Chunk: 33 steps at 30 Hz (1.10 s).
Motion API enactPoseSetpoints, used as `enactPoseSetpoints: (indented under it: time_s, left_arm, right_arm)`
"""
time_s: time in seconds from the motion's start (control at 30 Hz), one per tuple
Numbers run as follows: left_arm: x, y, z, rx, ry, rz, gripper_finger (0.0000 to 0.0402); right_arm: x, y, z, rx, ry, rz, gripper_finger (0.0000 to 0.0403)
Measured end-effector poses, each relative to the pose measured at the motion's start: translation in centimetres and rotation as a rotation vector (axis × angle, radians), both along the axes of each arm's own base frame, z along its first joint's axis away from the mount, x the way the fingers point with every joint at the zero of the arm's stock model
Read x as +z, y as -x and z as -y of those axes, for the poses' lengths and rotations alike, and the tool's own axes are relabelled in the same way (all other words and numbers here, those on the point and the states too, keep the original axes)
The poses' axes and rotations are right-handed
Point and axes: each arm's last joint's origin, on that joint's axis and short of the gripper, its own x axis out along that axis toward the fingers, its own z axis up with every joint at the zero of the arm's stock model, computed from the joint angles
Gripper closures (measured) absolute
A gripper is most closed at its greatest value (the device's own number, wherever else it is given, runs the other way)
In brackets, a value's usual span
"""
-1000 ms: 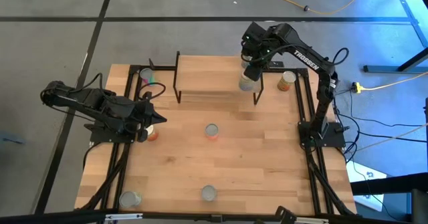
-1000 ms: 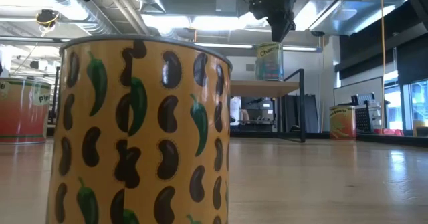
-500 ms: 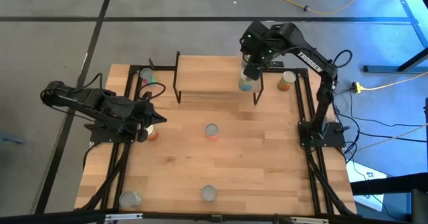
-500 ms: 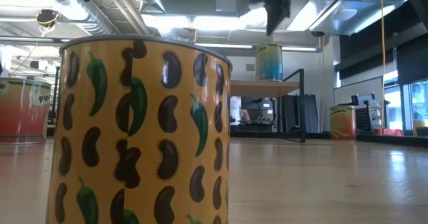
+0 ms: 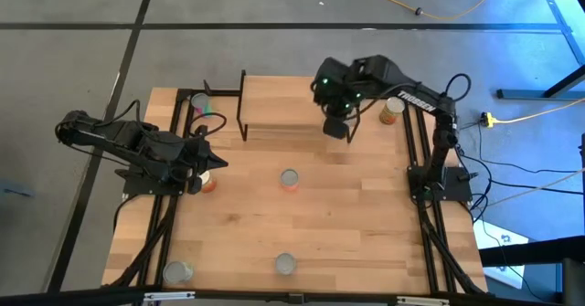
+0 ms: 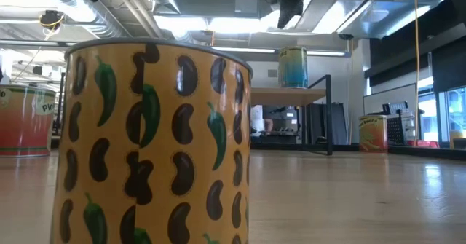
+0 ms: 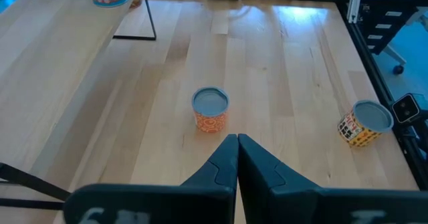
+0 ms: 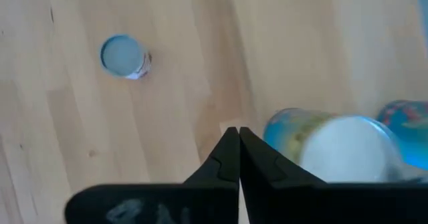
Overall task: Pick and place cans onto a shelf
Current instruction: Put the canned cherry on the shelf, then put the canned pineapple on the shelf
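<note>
A teal-blue can [image 6: 293,67] stands upright on its base on the light wood shelf [image 5: 283,100], near the shelf's right end; it also shows in the right wrist view [image 8: 334,147]. My right gripper [image 5: 335,126] is shut and empty, high above that end of the shelf, and hides the can in the high view. My left gripper [image 5: 216,164] is shut and waits at the table's left, beside an orange can [image 5: 209,184]. An orange-red can [image 5: 290,179] stands at the table's middle.
More cans stand on the table: far left [image 5: 201,103], far right [image 5: 393,110], near left [image 5: 177,271] and near middle [image 5: 285,264]. A yellow bean-patterned can [image 6: 156,142] fills the low view. Black frame rails run along both table sides.
My right gripper has risen off the teal-blue can and gone toward the near edge and a little toward the table's left. The can stays upright on the shelf where it stood.
</note>
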Motion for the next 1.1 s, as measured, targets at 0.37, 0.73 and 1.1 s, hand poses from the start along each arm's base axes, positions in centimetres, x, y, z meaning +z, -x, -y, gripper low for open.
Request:
enactPoseSetpoints:
  time_s: [0.37,0.73,1.1]
  left_arm:
    - [-0.1,0.0,0.0,0.000,-0.002,-0.008,0.0401]
    - [-0.1,0.0,0.0,0.000,-0.002,-0.008,0.0401]
    - [-0.1,0.0,0.0,0.000,-0.001,-0.008,0.0401]
  right_arm:
    - [-4.3,-0.9,0.5,-0.046,0.114,-0.148,0.0402]
    - [-4.9,-0.8,0.9,-0.107,0.220,-0.194,0.0402]
    - [-2.4,-1.6,-2.0,0.020,0.154,-0.074,0.0403]
